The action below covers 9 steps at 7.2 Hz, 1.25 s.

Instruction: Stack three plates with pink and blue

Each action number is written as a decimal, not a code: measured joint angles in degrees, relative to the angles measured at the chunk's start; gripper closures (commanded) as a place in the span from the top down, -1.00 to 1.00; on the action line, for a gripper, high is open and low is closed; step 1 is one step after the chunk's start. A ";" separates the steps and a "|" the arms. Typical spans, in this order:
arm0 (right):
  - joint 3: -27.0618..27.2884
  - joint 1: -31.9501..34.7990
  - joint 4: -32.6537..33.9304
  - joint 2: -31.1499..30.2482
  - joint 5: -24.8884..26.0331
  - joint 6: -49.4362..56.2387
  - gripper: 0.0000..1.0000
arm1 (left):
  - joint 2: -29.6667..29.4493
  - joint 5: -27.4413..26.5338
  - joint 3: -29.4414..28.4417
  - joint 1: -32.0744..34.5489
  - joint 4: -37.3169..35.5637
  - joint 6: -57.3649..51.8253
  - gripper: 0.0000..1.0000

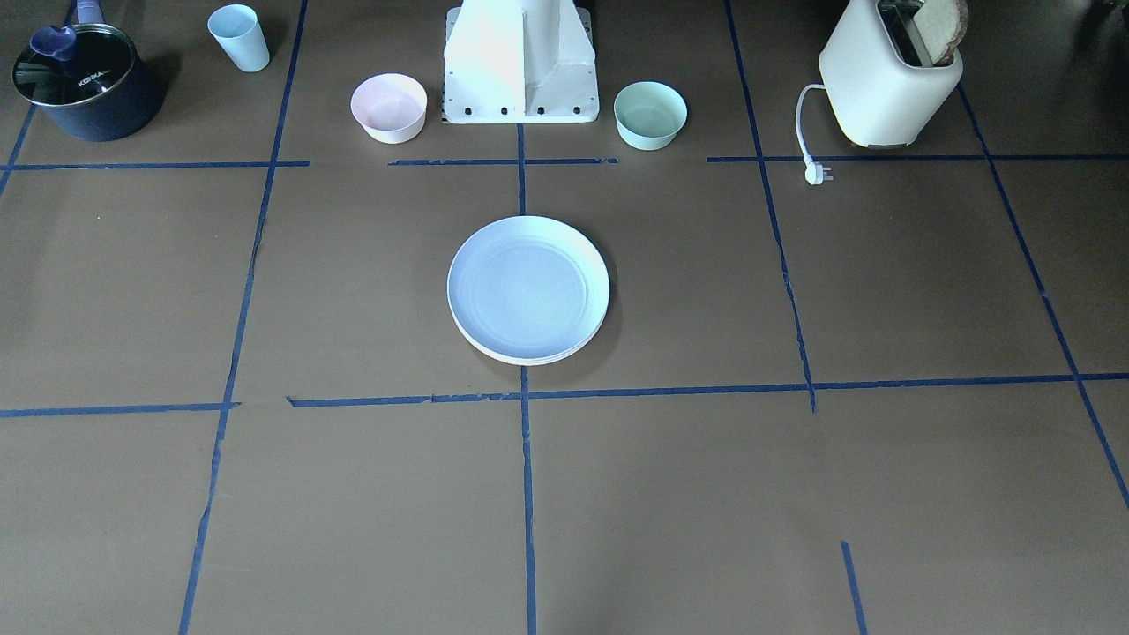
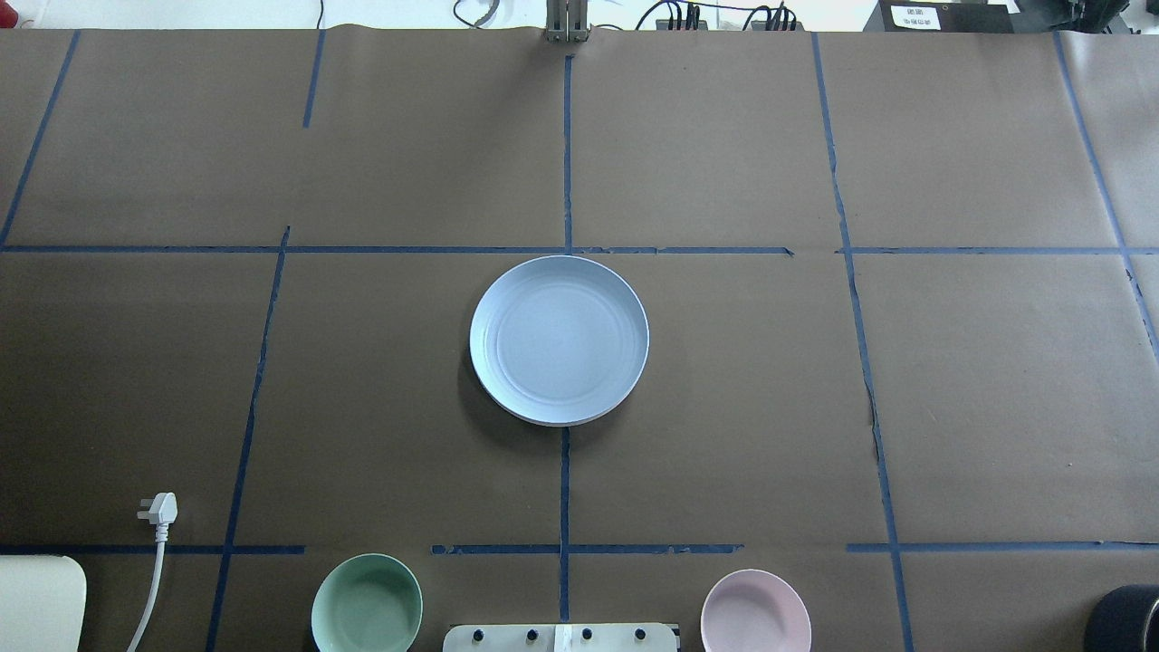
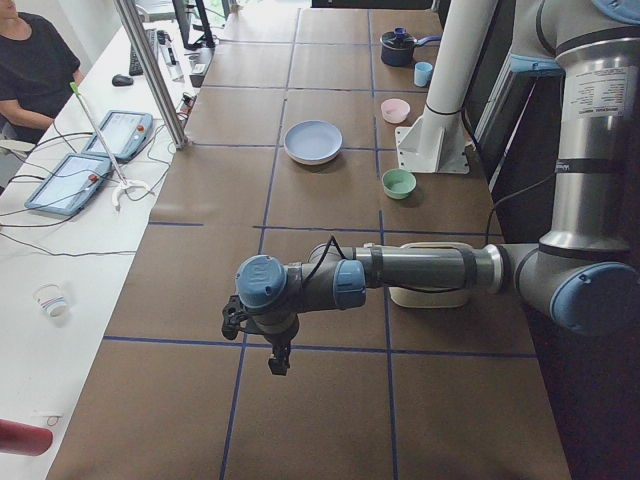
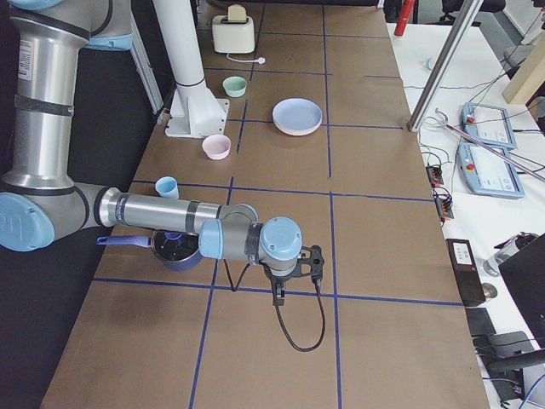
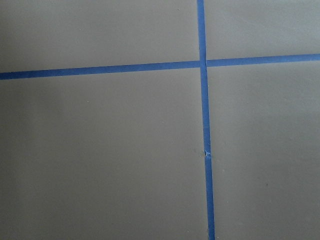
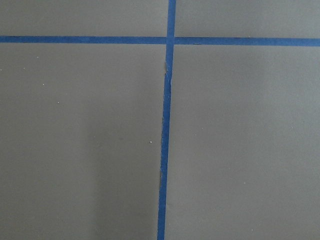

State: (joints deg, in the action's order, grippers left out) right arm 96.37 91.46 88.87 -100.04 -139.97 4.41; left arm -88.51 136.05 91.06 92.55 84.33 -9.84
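Brown table [image 1: 794, 494] carried the stacked plates [image 1: 527, 291] at centre, blue uppermost. Whether the left gripper [image 3: 279, 363] and right gripper [image 4: 278, 296] were open could not be determined.

The plate stack [image 1: 527, 287] sits centred on the table [image 1: 794, 485]; two bowls [image 1: 388, 108] [image 1: 650, 115] flank the robot's base [image 1: 520, 79].

Plates [image 1: 527, 289] stacked, light blue on top

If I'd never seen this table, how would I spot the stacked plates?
Find the white robot pedestal; straight out from it, on the central tape line, sits the plate stack. It is wide, flat and light blue on top, unlike the small deep pink bowl and mint-green bowl beside the pedestal.
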 measured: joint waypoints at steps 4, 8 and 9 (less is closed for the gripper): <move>-0.24 0.04 0.66 0.40 -0.02 -0.02 1.00 | 0.08 0.00 -0.03 0.00 -0.02 0.08 1.00; -0.30 0.04 0.27 0.27 0.72 0.04 1.00 | 0.09 0.00 -0.02 0.00 0.02 0.03 1.00; -0.30 0.04 0.23 0.23 0.80 0.06 1.00 | 0.09 0.00 -0.01 0.00 0.02 0.01 1.00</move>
State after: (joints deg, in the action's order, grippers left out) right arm 96.07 91.49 89.11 -99.81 -139.17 4.47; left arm -88.42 136.05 91.05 92.55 84.35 -9.83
